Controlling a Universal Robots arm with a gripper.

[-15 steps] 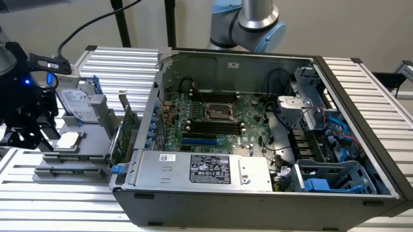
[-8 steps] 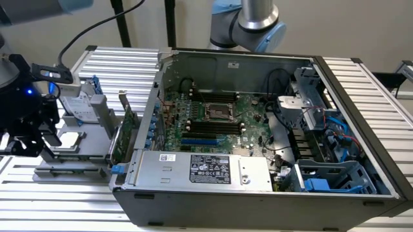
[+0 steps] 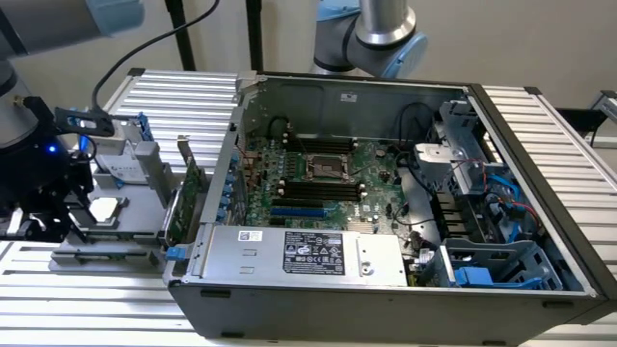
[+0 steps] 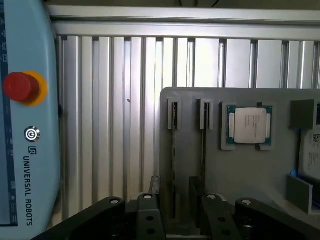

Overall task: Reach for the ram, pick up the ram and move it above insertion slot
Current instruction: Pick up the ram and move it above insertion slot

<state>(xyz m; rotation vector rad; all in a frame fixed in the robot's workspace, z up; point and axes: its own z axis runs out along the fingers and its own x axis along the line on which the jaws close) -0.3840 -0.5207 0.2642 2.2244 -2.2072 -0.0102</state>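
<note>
The case (image 3: 386, 307) is lying open on the desk (image 3: 550, 144), the board (image 3: 328, 181) sitting inside it. At the exterior view's left of the case, a tray (image 3: 97, 254) is carrying a card (image 3: 188, 195), a drive (image 3: 126, 170) and a CPU (image 4: 249, 125). The ram (image 4: 173, 150) is standing on edge in a tray slot, a second stick (image 4: 203, 150) between it and the CPU. The gripper (image 4: 175, 192) is hanging over the tray, jaws apart either side of the ram. A pendant (image 4: 25, 150) is lying beside the tray.

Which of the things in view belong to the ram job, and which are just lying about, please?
Job in hand:
- gripper, open, close to the ram
- ram, on edge in the grey holder
- black memory slots on the motherboard

Lying about:
- processor chip
- expansion card
- hard drive
- teach pendant
</note>
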